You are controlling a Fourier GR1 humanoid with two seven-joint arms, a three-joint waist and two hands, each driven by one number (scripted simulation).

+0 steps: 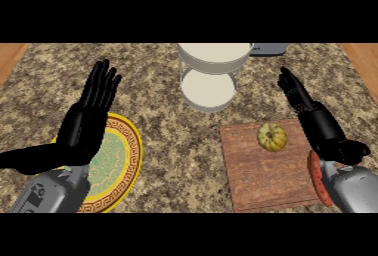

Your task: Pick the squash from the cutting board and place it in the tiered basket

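A small yellow ribbed squash [272, 136] lies near the far edge of the brown wooden cutting board [255, 175]. The white tiered basket [210, 75] stands at the back middle of the counter, its two round trays showing nothing inside. My right hand [303, 97] is open with straight fingers, just right of the board and a little beyond the squash, not touching it. My left hand [92, 107] is open, fingers up, resting over the left side of the counter.
A yellow and green patterned plate [122, 165] lies under my left forearm. A red round object [317, 177] shows at the board's right edge, partly hidden by my right forearm. A grey object [269, 49] sits at the back right.
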